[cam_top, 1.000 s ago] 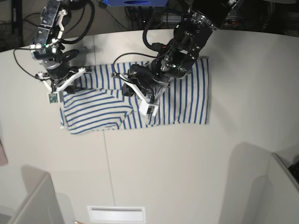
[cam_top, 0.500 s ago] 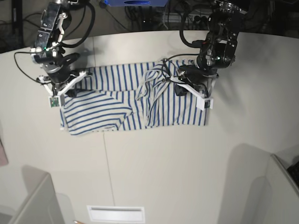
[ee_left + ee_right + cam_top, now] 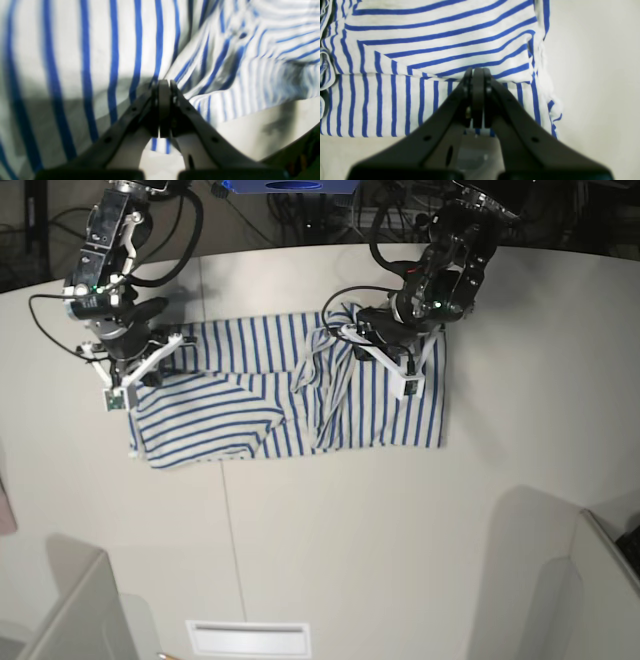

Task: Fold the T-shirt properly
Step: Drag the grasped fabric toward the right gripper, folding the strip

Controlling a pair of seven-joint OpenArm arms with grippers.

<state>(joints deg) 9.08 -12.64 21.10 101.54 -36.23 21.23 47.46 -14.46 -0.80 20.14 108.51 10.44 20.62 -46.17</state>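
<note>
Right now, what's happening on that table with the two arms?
Both arms are working on the T-shirt, which lies partly folded on the table. The left end effector is shut over the bunched cloth near the shirt's middle, where a ridge of fabric is gathered up. The right end effector is shut at the folded edge at the shirt's other end. Whether either actually pinches cloth is hard to tell. The fold is unfinished and the middle is rumpled.
</note>
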